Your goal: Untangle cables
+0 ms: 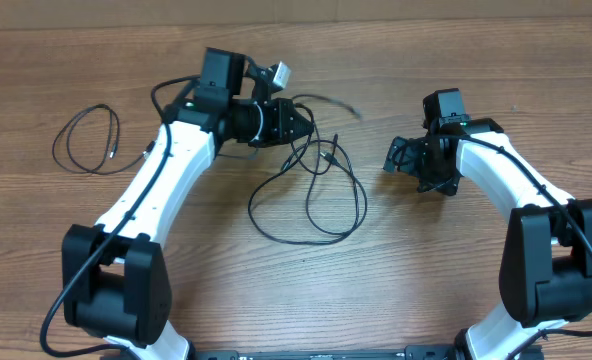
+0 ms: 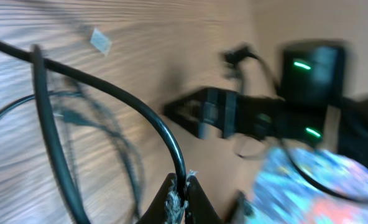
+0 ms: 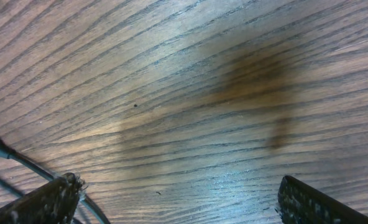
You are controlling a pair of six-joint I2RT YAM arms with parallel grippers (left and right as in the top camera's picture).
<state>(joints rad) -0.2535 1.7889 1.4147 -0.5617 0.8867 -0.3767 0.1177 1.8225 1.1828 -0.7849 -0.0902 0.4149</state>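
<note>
Because the left tool (image 1: 301,125) has its fingers pressed together on one strand of the cables (image 1: 323,158), that strand rises off the tabletop (image 1: 456,60) while the other loops lie slack below and spread toward the robot. The left wrist view shows the grip closely: the held strand (image 2: 153,121) arcs down into the tool's tips (image 2: 179,198), which meet on it with no gap, and a second strand crosses it well away from the pinch. Lifting from one point like this looks meant to open up the crossings, so that it shows which cord lies over which. The right tool (image 1: 396,157) hangs near the tangle's right side, clear of it, with its fingers spread wide and nothing between them. Its own camera sees bare wood across that gap (image 3: 179,186) and only two strands (image 3: 22,163) slipping past the lower left corner. It seems placed to take a second strand and draw it away from the first. Off to the left, well apart from the knot, a separate loop (image 1: 58,145) lies flat by itself, apparently already free. The middle tangle remains to be parted.
</note>
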